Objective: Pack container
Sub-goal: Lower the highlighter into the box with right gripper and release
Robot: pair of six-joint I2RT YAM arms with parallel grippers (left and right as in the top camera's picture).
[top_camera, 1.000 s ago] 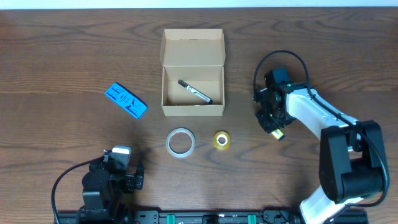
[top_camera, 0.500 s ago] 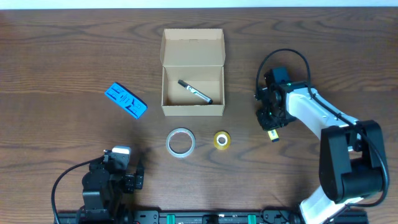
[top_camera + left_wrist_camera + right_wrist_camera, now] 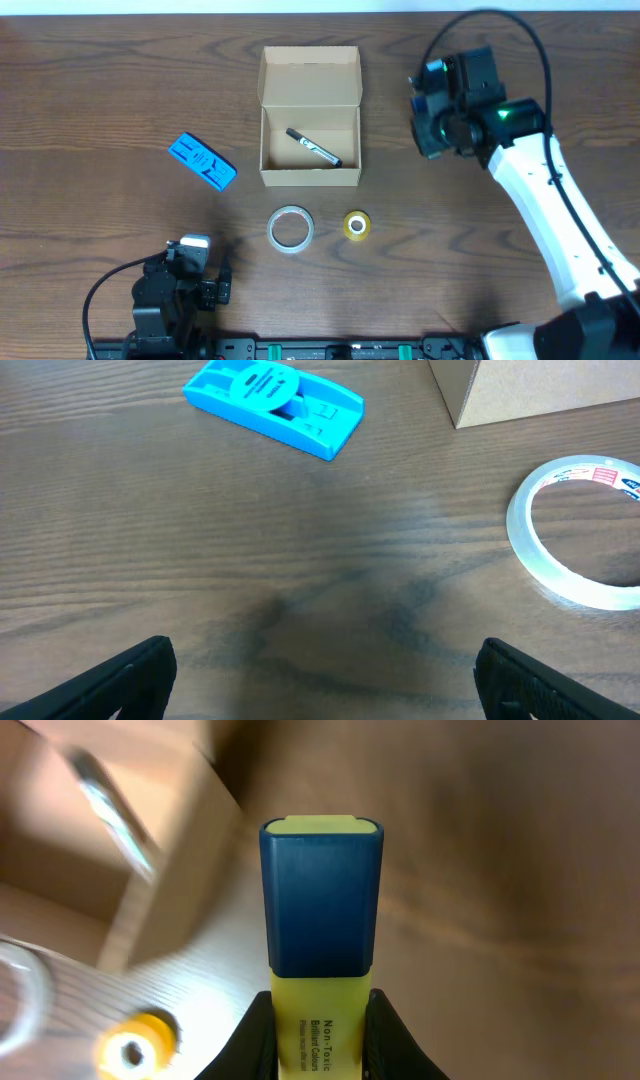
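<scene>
Dark brown worktop [image 3: 100,80] with streaky wood grain. Plain tan cardboard container [image 3: 310,178] near the far edge, holding a black pen [image 3: 314,148] with a white label. Bright blue case [image 3: 202,161] toward the left edge. Clear tape roll [image 3: 530,530] with faint red and blue print. Yellow roll [image 3: 348,225]. Yellow highlighter [image 3: 320,910], navy cap, black lettering.
</scene>
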